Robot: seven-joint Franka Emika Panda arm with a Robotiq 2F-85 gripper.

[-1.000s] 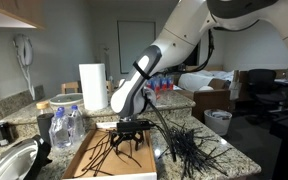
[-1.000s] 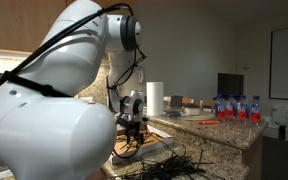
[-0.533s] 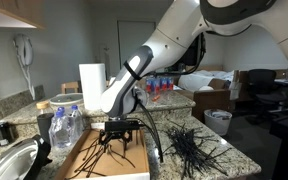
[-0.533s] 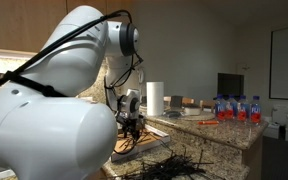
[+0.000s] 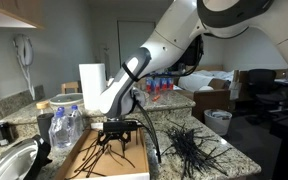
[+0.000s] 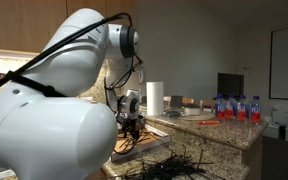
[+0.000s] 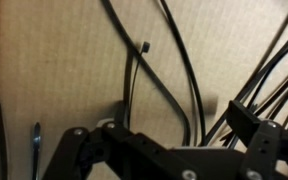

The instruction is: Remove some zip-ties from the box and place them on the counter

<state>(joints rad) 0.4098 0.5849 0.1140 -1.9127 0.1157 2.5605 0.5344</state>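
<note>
Many black zip-ties lie inside the box, and they cross over each other on its brown floor. That box sits flat on the counter, close to the front edge, between a shiny metal object and a big messy pile of zip-ties. The pile lies right on the stone, toward the end of the counter away from the metal object, and some of its strips stick up and out. The gripper hangs low over the middle of the box, pointing straight down. Its two black fingers are spread as wide as they go. In the wrist view a few long strips run across the cardboard between the fingers, but nothing is pinched or lifted. I cannot tell if the fingertips touch the box floor. Two water bottles stand by the back corner of the box on the side of the metal object. One white paper towel roll stands upright farther back, behind the bottles
</note>
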